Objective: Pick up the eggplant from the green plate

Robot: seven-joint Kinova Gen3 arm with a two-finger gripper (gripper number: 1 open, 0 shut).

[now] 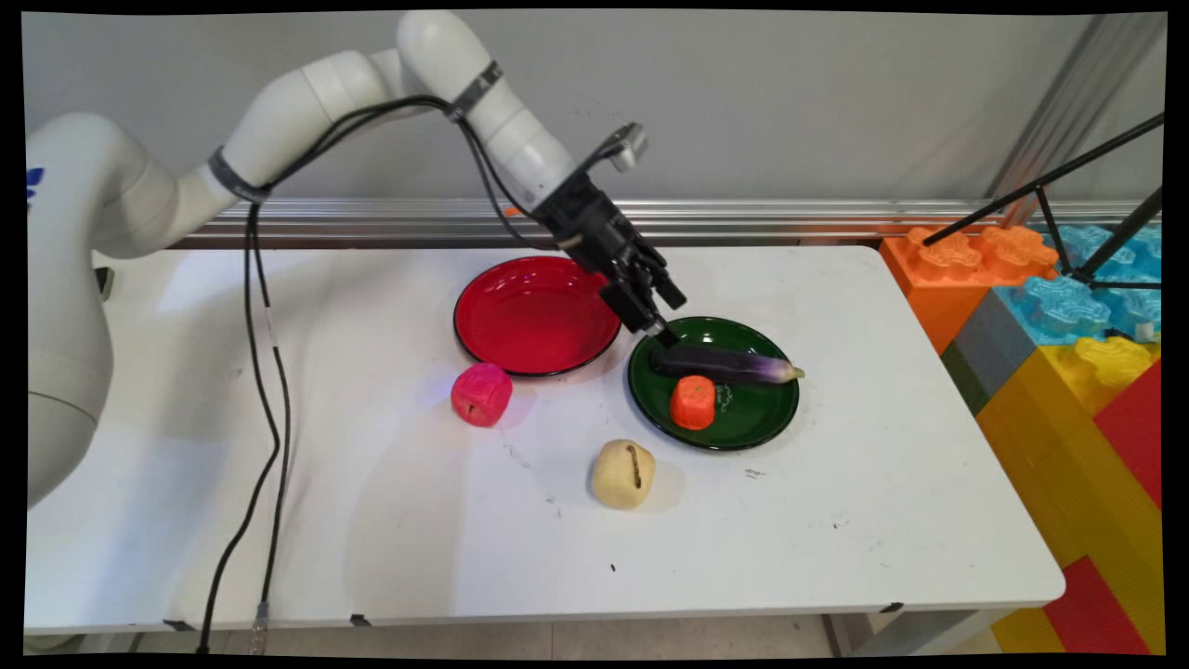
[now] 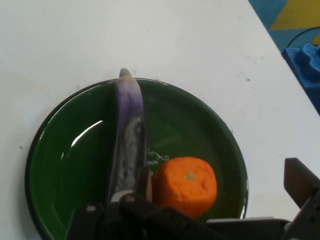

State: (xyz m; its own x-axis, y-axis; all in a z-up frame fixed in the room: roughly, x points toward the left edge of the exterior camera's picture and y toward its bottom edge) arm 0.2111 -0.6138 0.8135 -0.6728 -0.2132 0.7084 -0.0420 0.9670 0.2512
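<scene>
Gripper: I've got the gripper (image 1: 667, 316) low at centre frame, right of the red plate (image 1: 520, 316); its jaws stand apart, grasping nothing; in the hand view the gripper (image 2: 220, 182) shows one finger (image 2: 299, 182) far out at lower right, the other down by the eggplant's near end

Eggplant: the eggplant (image 1: 725, 364) lies flat across the upper part of the green plate (image 1: 771, 423); its pale tip pokes over the rim at the right; its dark end touches, or all but touches, the lower fingertip; I can't tell which; in the hand view the eggplant (image 2: 127, 135) runs straight up the frame over the green plate (image 2: 60, 165)

Orange: an orange lump (image 1: 692, 402) sits on the same plate, just below the eggplant; in the hand view the orange lump (image 2: 186, 186) is just right of it, between the fingers' lines

Red plate: nothing in it that I can see; left of the green one, rims nearly meeting

Table: a pink lump (image 1: 481, 394) lies below the red plate on the table (image 1: 836, 520); a beige lump (image 1: 622, 474) lies lower, centre frame; both off the plates

Tally: two pieces on green; two on bare table; none on red
</scene>
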